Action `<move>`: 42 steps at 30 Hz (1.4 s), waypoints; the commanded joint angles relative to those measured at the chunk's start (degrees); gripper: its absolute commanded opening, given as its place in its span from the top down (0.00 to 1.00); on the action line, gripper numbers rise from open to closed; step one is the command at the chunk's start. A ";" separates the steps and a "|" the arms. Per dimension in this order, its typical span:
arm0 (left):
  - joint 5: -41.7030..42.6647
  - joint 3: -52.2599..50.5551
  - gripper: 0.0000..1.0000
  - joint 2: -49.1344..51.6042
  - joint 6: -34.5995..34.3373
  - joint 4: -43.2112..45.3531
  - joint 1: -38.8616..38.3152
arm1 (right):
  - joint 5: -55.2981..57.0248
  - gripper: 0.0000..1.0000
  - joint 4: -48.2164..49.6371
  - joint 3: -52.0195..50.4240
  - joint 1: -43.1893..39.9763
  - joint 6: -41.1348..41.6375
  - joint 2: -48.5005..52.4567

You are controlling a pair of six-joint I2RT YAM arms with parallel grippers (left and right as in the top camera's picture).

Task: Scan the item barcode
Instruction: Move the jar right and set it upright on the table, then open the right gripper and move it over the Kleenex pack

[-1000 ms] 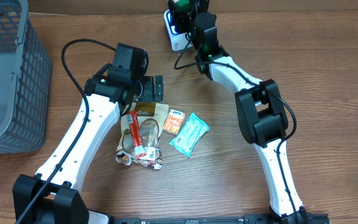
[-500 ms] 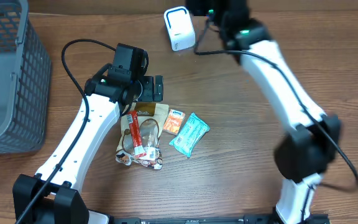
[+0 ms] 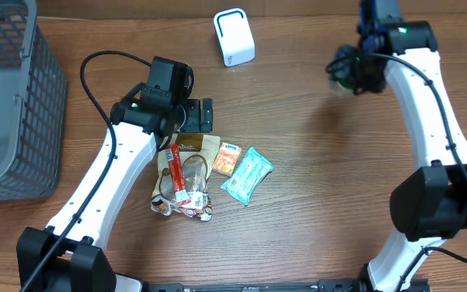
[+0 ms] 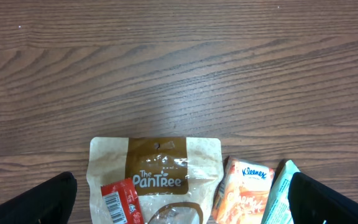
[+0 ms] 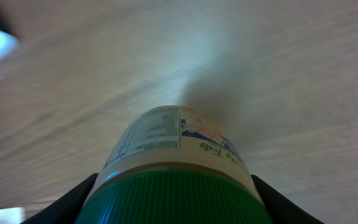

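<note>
My right gripper (image 3: 353, 71) is shut on a bottle with a green ribbed lid (image 5: 174, 196) and a printed label (image 5: 160, 132), held above bare table at the back right. The black fingers (image 5: 73, 200) press on both sides of the lid. The white barcode scanner (image 3: 233, 36) stands at the back centre, well left of the bottle. My left gripper (image 3: 194, 115) hovers open over a pile of packets with nothing between its fingertips (image 4: 47, 200).
The pile holds a brown PanTree pouch (image 4: 157, 165), a red packet with a barcode (image 4: 120, 200), an orange Kleenex pack (image 4: 244, 186) and a teal pack (image 3: 247, 174). A grey wire basket (image 3: 6, 105) stands at the left edge.
My right arm has swung from the scanner far to the right, carrying the bottle. The left arm and the packets have not moved.
</note>
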 commanded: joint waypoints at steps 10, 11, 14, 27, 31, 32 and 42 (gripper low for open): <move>0.42 0.70 0.00 -0.46 -0.61 -0.02 -0.04 | 0.39 0.95 9.79 -20.00 -10.08 0.07 -0.61; 0.42 0.70 0.00 -0.46 -0.59 -0.02 -0.04 | 0.42 0.94 10.64 -21.16 -10.40 0.07 -0.61; 0.42 0.70 0.00 -0.46 -0.59 -0.02 -0.04 | 1.77 0.94 13.90 -24.50 -11.06 0.07 -0.61; 0.42 0.70 0.00 -0.46 -0.61 -0.02 -0.04 | 3.39 0.09 14.64 -25.55 -11.15 -0.04 -0.92; 0.42 0.70 0.00 -0.46 -0.59 -0.02 -0.04 | 3.37 0.08 10.88 -21.11 -11.15 -0.02 -2.25; 0.42 0.70 0.00 -0.46 -0.59 -0.02 -0.04 | 3.32 0.08 9.70 -19.69 -11.15 0.04 -2.62; 0.42 0.70 0.00 -0.46 -0.59 -0.02 -0.04 | -12.81 0.14 -4.09 -9.84 -6.82 -0.44 -6.84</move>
